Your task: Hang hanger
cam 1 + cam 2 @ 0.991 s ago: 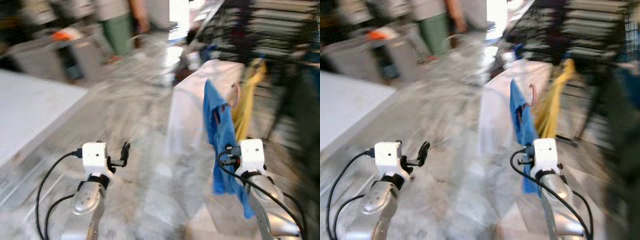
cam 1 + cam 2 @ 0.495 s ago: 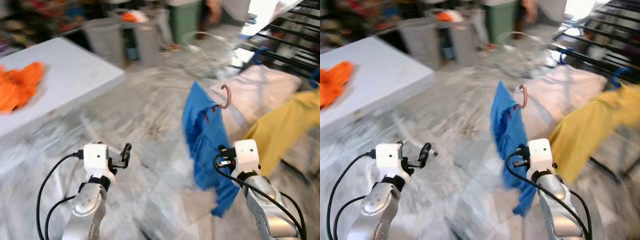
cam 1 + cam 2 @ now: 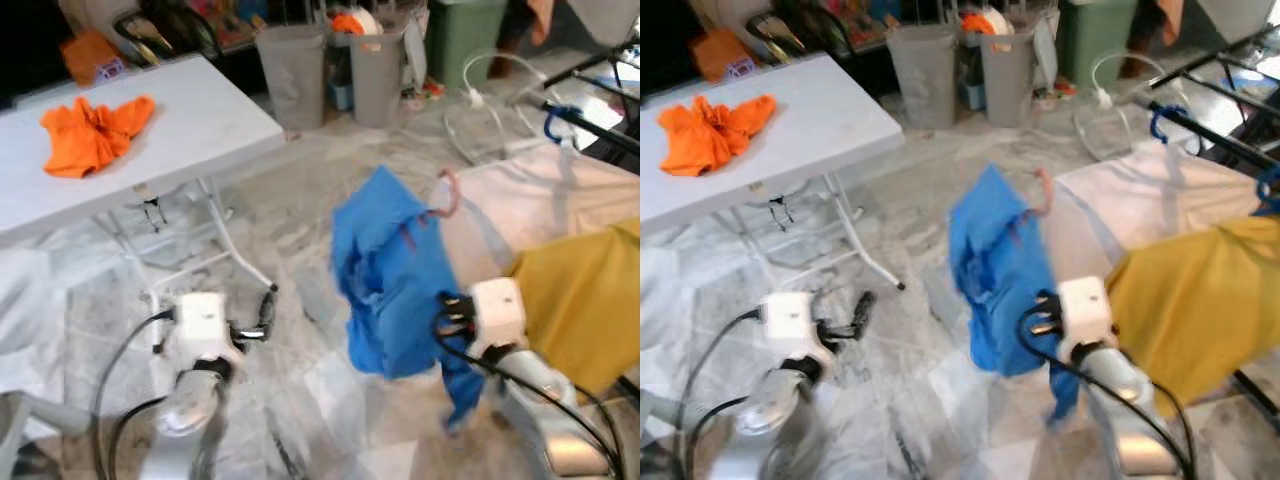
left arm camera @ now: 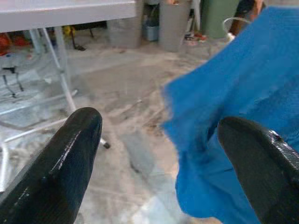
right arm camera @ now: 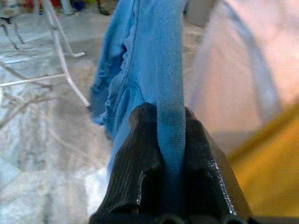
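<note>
The right gripper (image 5: pixel 163 154) has its jaws closed tight on a fold of the blue shirt (image 3: pixel 390 275), which hangs bunched in front of the right arm, well above the marble floor (image 3: pixel 300 200). A pink hanger (image 3: pixel 447 190) pokes its hook out of the shirt's top edge, close to the white sheet (image 3: pixel 530 200) spread behind it. Just to the right of the shirt, a yellow garment (image 3: pixel 575 300) drapes low, and a blue hook (image 3: pixel 553 120) sits on the black rack (image 3: pixel 600 120) above the sheet.

The left gripper (image 4: pixel 159 140) is held out low over the floor, its jaws wide apart with nothing between them; past its fingers (image 4: pixel 70 154) the blue shirt fills one side of the wrist view.

To the left stands a white folding surface (image 3: pixel 200 110) with an orange cloth (image 3: pixel 95 130) crumpled on it. Two grey bins (image 3: pixel 335 60) stand at the far end, next to a green one (image 3: pixel 465 40). A white cable (image 3: pixel 490 85) loops on the floor beside them.
</note>
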Robot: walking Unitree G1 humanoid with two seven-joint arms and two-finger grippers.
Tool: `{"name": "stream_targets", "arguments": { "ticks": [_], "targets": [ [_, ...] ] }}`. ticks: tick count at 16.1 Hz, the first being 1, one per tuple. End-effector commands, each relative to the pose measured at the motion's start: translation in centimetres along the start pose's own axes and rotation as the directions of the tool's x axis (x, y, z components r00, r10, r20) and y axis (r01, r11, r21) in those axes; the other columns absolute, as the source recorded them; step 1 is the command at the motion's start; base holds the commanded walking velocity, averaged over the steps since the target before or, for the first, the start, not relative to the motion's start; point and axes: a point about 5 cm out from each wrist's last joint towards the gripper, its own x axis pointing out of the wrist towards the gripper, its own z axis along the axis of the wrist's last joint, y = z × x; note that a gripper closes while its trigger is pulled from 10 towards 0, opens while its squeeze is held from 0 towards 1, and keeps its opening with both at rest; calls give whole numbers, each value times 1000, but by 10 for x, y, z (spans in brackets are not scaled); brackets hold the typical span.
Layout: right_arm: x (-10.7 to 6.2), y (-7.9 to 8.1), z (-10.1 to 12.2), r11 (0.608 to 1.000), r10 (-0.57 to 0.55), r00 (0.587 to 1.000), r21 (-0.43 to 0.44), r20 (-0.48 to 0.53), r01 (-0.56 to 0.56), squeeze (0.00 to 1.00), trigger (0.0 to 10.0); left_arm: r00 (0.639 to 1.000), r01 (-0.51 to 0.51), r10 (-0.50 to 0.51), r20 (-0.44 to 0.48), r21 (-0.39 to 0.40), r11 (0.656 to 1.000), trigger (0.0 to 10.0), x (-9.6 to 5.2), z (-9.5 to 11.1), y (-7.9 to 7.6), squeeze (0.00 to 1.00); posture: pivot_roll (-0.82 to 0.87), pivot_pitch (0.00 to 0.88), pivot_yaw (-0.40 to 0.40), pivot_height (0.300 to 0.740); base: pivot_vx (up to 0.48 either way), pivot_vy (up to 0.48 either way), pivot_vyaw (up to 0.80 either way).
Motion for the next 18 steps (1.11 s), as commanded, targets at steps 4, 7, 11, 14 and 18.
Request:
{"name": "stream_targets", "arguments": {
  "ticks": [4, 7, 11, 14, 18],
  "targets": [
    [3, 8, 12, 1000, 27, 998, 0, 56, -27, 0, 10000, 1000, -26, 26, -8, 10, 1000, 10000, -1, 1, 10, 0, -121, 29, 68, 740, 0, 240, 0],
    [1, 10, 12, 999, 37, 998, -3, 57, -37, 0, 10000, 999, -29, 30, -14, 10, 1000, 10000, -2, 1, 11, 0, -119, 29, 73, 740, 0, 480, 0],
    [1, 10, 13, 999, 38, 997, 0, 63, -38, 0, 10000, 999, -27, 27, -19, 21, 999, 10000, 0, 1, 10, 0, -121, 25, 80, 740, 0, 480, 0],
    [3, 9, 15, 999, 39, 997, -4, 69, -38, 0, 10000, 1000, -18, 19, -11, 43, 999, 10000, 2, 3, 10, 0, -121, 18, 82, 740, 0, 140, 0],
    [3, 2, 20, 993, 118, 990, -31, 80, -116, 0, 10000, 1000, -4, 4, -9, 50, 999, 10000, 6, 4, 8, 0, -121, 6, 85, 740, 0, 0, 0]
  ]
}}
